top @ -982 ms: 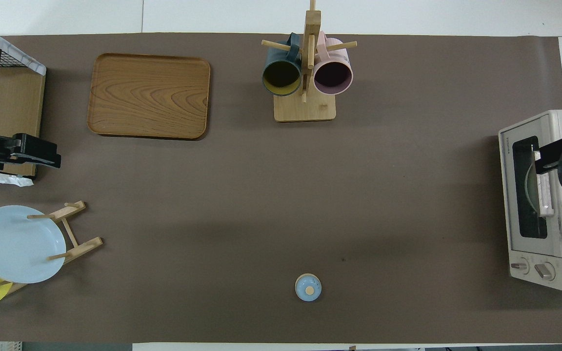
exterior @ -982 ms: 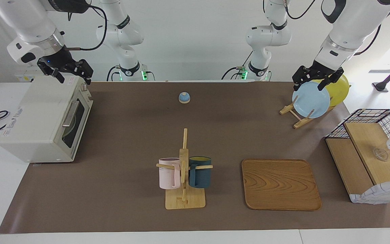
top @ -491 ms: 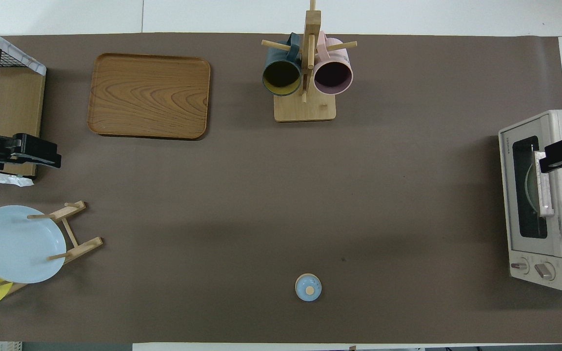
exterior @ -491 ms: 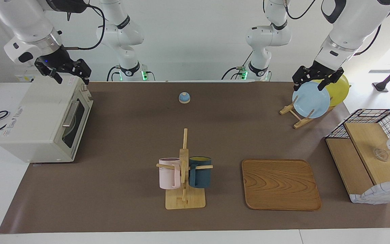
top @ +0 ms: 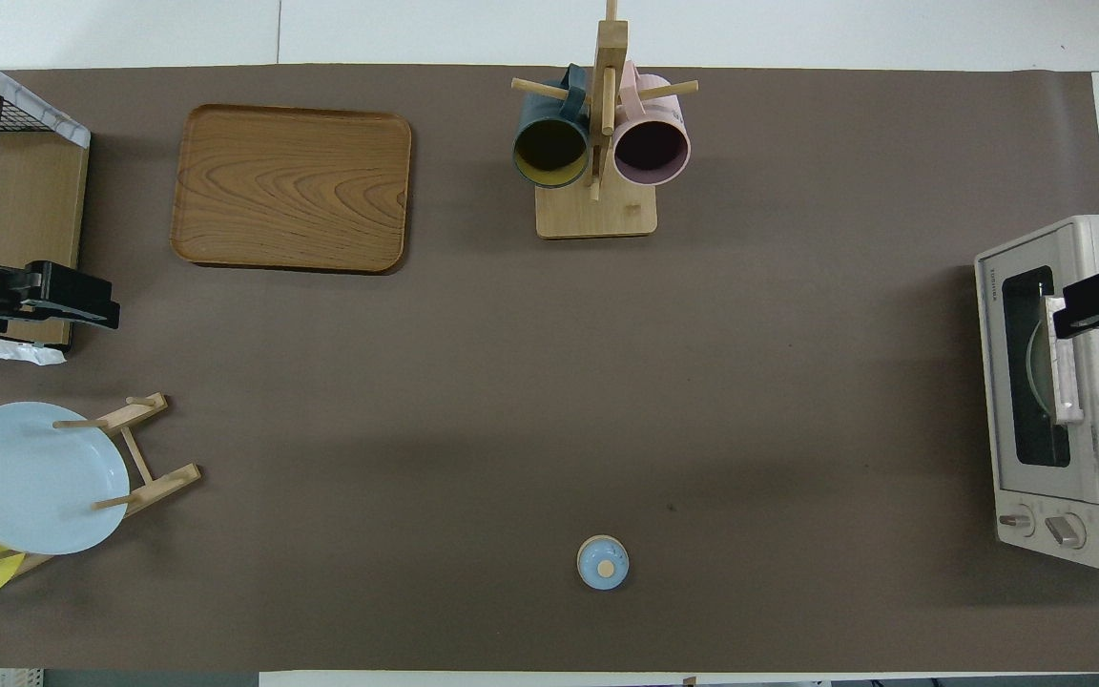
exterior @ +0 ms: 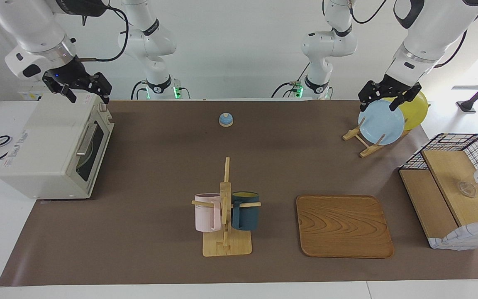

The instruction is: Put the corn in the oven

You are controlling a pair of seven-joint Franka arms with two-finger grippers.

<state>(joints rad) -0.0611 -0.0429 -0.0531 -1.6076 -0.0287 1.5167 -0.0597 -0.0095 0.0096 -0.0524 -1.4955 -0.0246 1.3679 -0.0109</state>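
Cream-white toaster oven point(exterior: 56, 145) sits door-shut directly beneath the spread, empty right claw point(exterior: 84, 87); left claw point(exterior: 387, 97), spread, waits by the wooden shelf; no corn visible.

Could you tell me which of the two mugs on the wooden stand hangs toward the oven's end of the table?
The pink mug does; the dark blue mug hangs on the stand's tray-facing side.

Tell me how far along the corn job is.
No corn shows on the table. The oven is shut, something round and pale dimly behind its glass. Nothing in hand: right gripper is open over the oven's top, left gripper open by the wooden shelf. Nothing visibly left.
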